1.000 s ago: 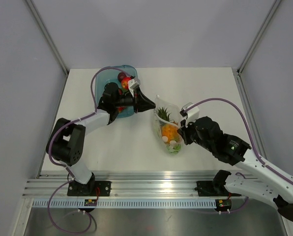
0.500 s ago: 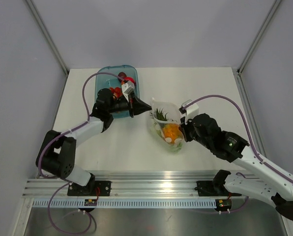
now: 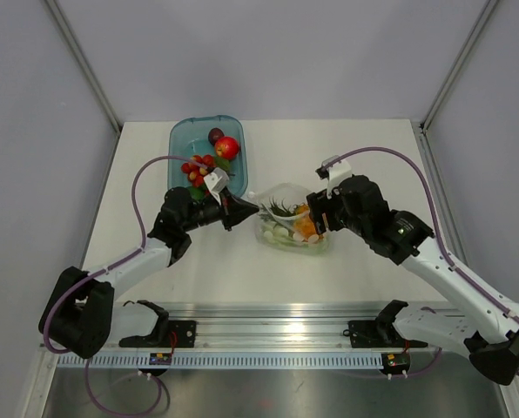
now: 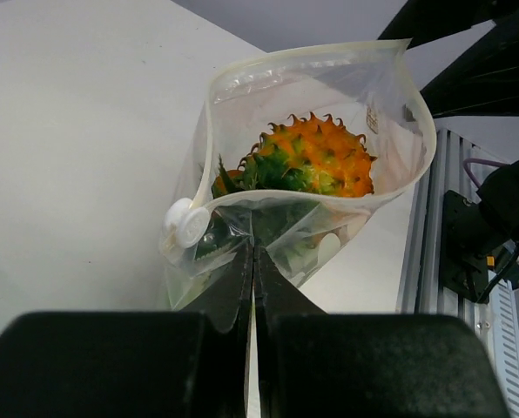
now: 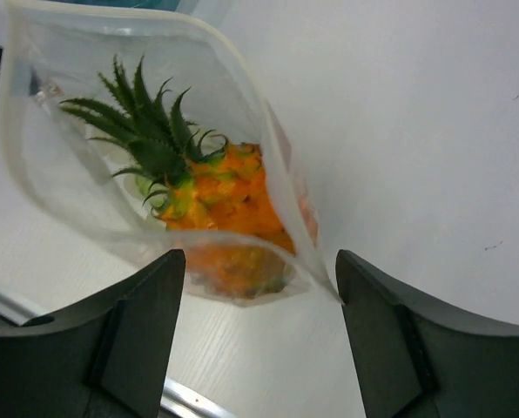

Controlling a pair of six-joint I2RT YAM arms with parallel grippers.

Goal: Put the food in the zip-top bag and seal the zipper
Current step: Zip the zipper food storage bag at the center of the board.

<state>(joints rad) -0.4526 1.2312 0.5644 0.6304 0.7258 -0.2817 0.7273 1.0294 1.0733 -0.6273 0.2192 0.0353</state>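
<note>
The clear, crinkly zip-top plastic bag (image 4: 229, 131) sits between our two sets of fingers with its mouth gaping. We cannot tell whether it rests on the white bench (image 3: 373, 157) or hangs just above it. Inside lie an orange, bumpy plastic toy fruit with a green leafy crown (image 4: 325, 157) and some small pale round pieces (image 4: 188, 228). The thin press-seal zipper strip (image 4: 312, 54) along the mouth is unsealed.

Our left fingers (image 4: 242, 292) are pressed together, pinching the bag's near rim. Our right fingers (image 3: 316, 220) stand wide apart, straddling the opposite side. In the right wrist view the rim runs just beside one finger, with no pinch on it.

Behind the left fingers, away from the bag, the translucent blue rounded tray (image 3: 183, 139) holds a red toy apple (image 3: 227, 146), a dark round fruit (image 3: 214, 134) and small red pieces (image 3: 194, 165). We therefore judge the loading only partly done.

The step in hand looks like taking a second hold on the mouth. To do it well, we should close the right fingers on plastic alone, at the stiffer zipper strip and clear of the leafy crown. The film is thin and likely slippery. The mouth should point upward so nothing rolls out. The tray lies on the left fingers' side, so the right hold must be secure before the left lets go to fetch food.
</note>
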